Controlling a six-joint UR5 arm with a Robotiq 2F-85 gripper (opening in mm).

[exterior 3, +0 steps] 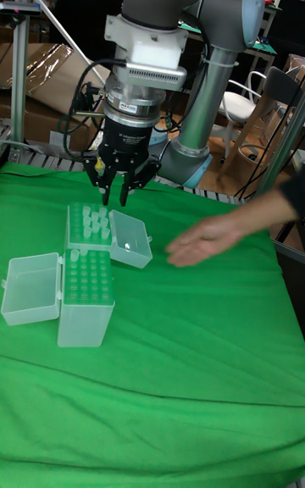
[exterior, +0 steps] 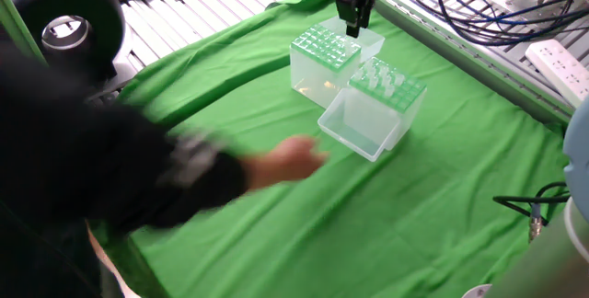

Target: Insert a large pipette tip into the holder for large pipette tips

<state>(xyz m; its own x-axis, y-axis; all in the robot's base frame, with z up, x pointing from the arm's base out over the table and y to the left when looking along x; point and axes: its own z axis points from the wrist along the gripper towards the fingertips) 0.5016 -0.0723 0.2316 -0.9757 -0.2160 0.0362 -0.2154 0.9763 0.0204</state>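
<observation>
Bright, even light with soft shadows; the person's arm (exterior: 138,183) is motion-blurred.

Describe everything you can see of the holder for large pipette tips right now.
The holder for large pipette tips is a translucent plastic box with a bright green grid-of-holes top plate. Its clear hinged lid lies open beside it. The box stands upright on the green cloth, close against the other tip box. The hand hangs well above its top. They do not touch.
</observation>
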